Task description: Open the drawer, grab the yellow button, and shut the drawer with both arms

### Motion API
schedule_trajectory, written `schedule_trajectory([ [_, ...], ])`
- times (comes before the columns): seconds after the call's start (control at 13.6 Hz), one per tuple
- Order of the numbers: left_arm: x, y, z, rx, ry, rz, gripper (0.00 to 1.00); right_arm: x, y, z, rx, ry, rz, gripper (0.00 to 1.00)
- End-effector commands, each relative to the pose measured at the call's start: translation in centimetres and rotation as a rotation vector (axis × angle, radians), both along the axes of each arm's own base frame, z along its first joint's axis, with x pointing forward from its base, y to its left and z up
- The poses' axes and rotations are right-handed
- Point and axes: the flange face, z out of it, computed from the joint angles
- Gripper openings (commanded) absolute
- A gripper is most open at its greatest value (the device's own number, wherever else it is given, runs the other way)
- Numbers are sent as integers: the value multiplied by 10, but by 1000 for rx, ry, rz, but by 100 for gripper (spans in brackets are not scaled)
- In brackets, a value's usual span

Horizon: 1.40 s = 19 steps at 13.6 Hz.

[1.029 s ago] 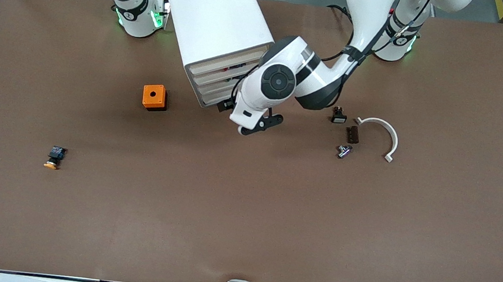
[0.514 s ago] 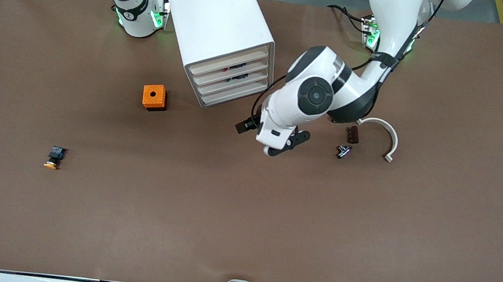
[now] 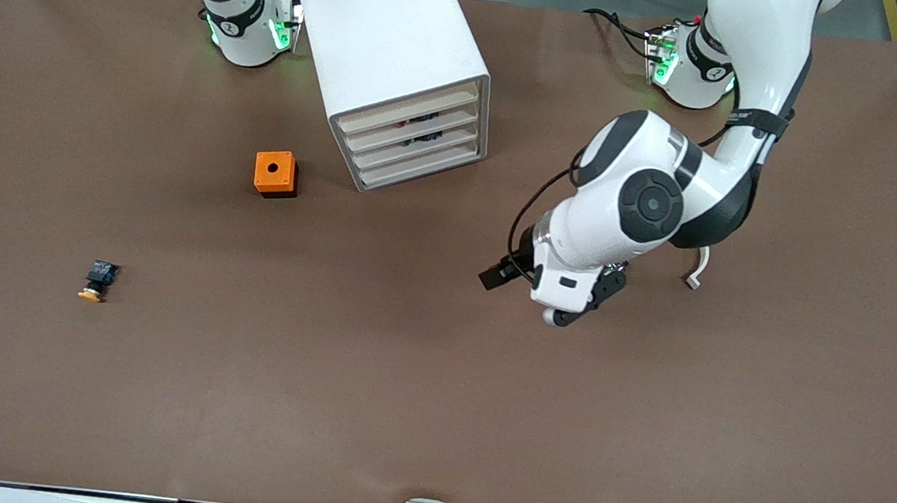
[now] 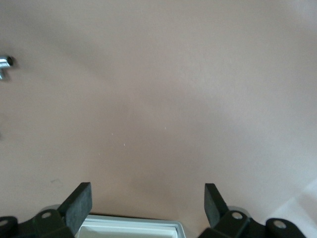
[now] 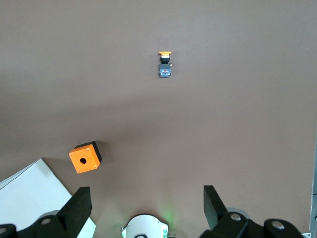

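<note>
Table [image 3: 398, 413]: matte brown, fine-grained surface. Drawer unit [image 3: 391, 45]: white smooth box w/ rounded corners, four pale drawer fronts, all flush, sits at the base edge btwn the two arms. Orange cube box [image 3: 275, 173] w/ round hole just beside it, toward the right arm's end. Button [image 3: 97, 281]: round orange-yellow cap, dark body, lying on its side, well apart from the cube, nearer the front camera, near the right arm's end. Left gripper [image 4: 147, 201] over bare table mid-surface, fingers wide apart, holding nothing; small shiny metal part [image 4: 5, 63] off to one side. Right gripper [image 5: 146, 201] up high above its own base, fingers apart, empty, waiting.
</note>
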Motion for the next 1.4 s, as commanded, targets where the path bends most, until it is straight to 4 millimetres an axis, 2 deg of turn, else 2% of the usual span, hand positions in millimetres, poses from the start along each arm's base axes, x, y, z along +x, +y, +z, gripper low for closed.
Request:
schedule_trajectory([
  [0.0, 2, 17, 11, 10, -10, -6, 100, -7, 5, 10, 22, 0, -6, 100],
  [0.07, 0, 24, 14, 21, 5, -32, 100, -14, 11, 19, 53, -17, 10, 100],
  [0.15, 3, 39, 16, 26, 24, -73, 100, -16, 12, 21, 81, -29, 15, 100],
  [0.37, 7, 85, 31, 13, 40, -231, 100, -21, 12, 17, 81, -7, 14, 100],
  [0.44, 5, 99, 42, 6, 43, -296, 100, -22, 12, 17, 74, 3, 15, 100],
  [0.66, -5, 173, 94, -11, 31, -496, 100, -27, 14, 20, 62, 11, 19, 100],
  [0.88, -30, 229, 127, -10, 20, -583, 100, -39, 18, 25, 36, 14, 24, 100],
  [0.96, -42, 242, 132, 3, 15, -610, 100, -41, 18, 24, 34, 19, 24, 100],
  [1.18, -81, 291, 124, 33, 30, -704, 100, -56, 18, 20, 33, -16, 21, 100],
  [1.32, -94, 315, 122, 49, 13, -714, 100, -69, 20, 17, 27, -66, 21, 100],
])
